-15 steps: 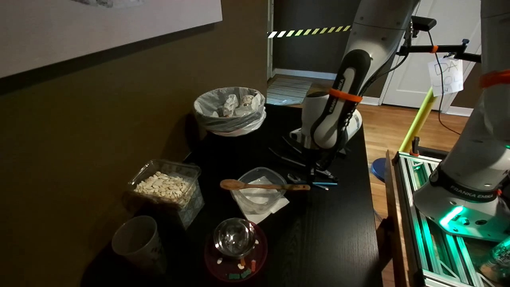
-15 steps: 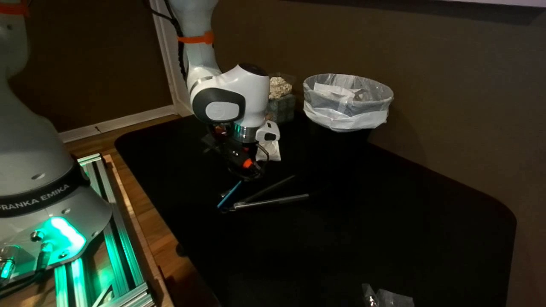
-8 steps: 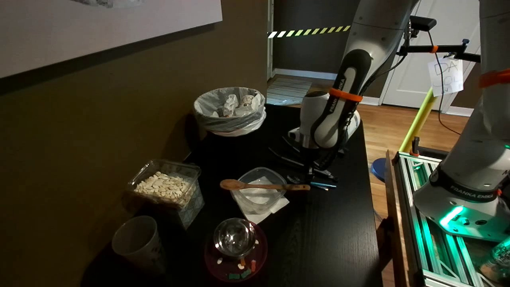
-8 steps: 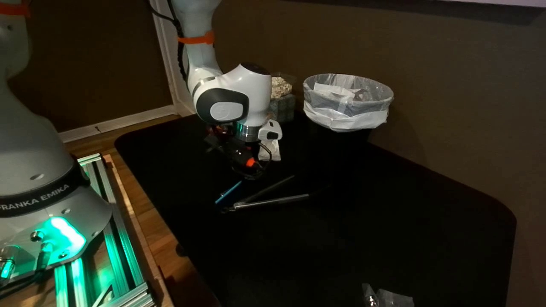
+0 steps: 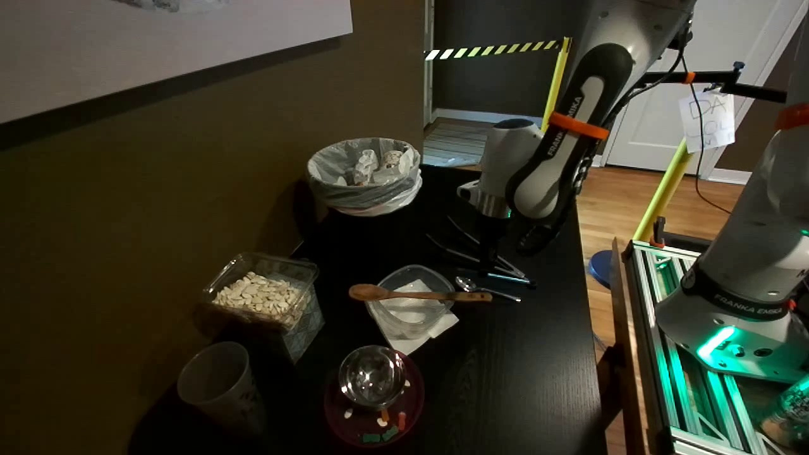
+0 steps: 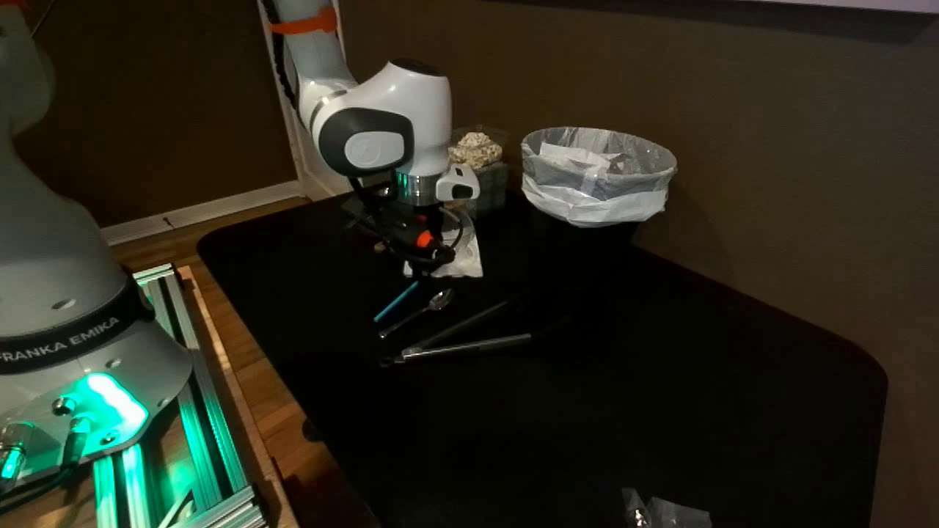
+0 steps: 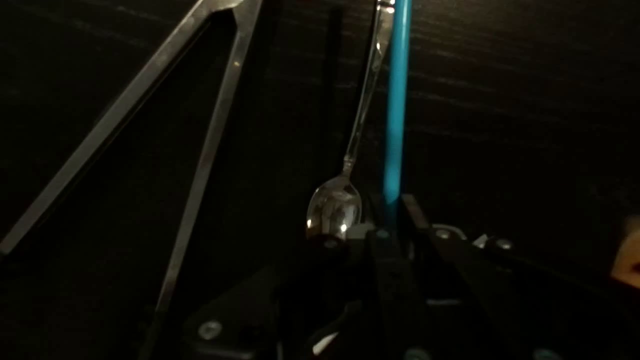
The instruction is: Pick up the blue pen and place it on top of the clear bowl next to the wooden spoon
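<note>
My gripper (image 7: 392,212) is shut on the blue pen (image 7: 397,100); the pen sticks out from between the fingertips. In both exterior views the gripper (image 5: 488,266) (image 6: 419,271) holds the pen (image 5: 507,278) (image 6: 396,301) above the black table. The clear bowl (image 5: 411,278) sits on white paper. The wooden spoon (image 5: 423,296) lies across the bowl's top, its handle reaching past the rim toward the robot. Its handle end (image 7: 627,257) shows at the right edge of the wrist view. In an exterior view the gripper partly hides the bowl (image 6: 463,220).
A metal spoon (image 6: 422,312) and open metal tongs (image 6: 469,346) lie near the gripper. A lined bin (image 5: 366,180) stands behind. A tub of pale grains (image 5: 262,297), a cup (image 5: 215,379) and a metal bowl (image 5: 373,377) on a dark red plate (image 5: 414,404) are also there.
My gripper has risen off the table with the blue pen in it. The metal spoon is now uncovered. The bowl and wooden spoon have not moved.
</note>
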`<state>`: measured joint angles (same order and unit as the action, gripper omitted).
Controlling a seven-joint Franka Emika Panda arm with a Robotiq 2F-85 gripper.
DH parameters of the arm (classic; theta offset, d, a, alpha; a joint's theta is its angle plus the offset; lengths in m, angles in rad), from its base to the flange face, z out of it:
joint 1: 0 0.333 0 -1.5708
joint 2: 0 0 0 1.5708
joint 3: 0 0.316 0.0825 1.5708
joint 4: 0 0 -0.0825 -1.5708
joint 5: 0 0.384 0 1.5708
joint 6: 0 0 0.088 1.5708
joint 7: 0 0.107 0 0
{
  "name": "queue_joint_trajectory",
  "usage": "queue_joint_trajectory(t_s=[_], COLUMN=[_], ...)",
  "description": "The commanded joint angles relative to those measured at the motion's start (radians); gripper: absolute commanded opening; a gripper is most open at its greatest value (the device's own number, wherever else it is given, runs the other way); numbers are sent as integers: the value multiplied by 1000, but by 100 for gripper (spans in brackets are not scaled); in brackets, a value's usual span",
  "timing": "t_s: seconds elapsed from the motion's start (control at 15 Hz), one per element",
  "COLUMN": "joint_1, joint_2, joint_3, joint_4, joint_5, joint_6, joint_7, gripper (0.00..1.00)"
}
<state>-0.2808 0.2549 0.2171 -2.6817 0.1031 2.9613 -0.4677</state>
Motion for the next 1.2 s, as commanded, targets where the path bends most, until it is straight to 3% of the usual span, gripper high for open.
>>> queue_joint_trajectory(t_s=[0.0, 0.2, 0.27, 0.4, 0.53, 0.73, 0.8, 0.87, 0.93, 1.13], joint_1=[7, 6, -23, -4, 15, 28, 156, 173, 205, 254], joint_2=[-135, -172, -184, -212, -244, -290, -293, -293, -267, -259], joint_3=[34, 115, 170, 207, 227, 223, 101, 79, 48, 1], joint_4=[-63, -53, -45, -31, -31, -21, -10, -3, -7, 13], joint_5=[42, 234, 279, 354, 356, 222, 213, 214, 228, 215], joint_6=[3, 37, 32, 9, -6, -143, -179, -228, -151, -199], joint_7=[-13, -133, -170, -215, -227, -150, -154, -185, -168, -157], gripper=[2, 2, 2, 2, 2, 2, 2, 2, 9, 2])
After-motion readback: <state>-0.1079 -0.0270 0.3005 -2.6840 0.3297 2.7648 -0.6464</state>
